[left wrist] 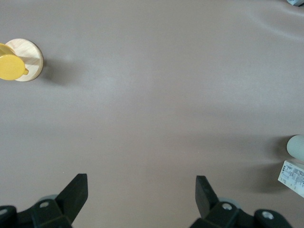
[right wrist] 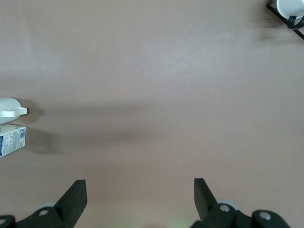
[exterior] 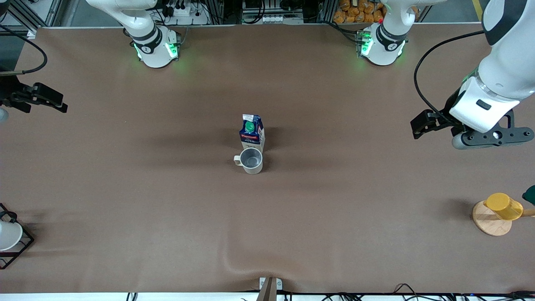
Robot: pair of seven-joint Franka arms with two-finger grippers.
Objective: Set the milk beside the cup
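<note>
Fingers on both grippers are spread wide and hold nothing. The left gripper [left wrist: 141, 199] hangs over bare table at the left arm's end, at about 3 o'clock in the front view. The right gripper [right wrist: 140, 199] hangs over bare table at the right arm's end, at about 9 o'clock, and mostly out of the front view. The milk carton [exterior: 252, 131] stands upright in the middle of the table, with its green cap on top and its long side pointing up. The grey mug [exterior: 251, 160] sits at the carton's 6 o'clock, nearer the front camera, touching it or just beside it. So the milk already looks to be next to the cup. Both arms wait well apart from the two things, and neither seems clearly nearer.
</note>
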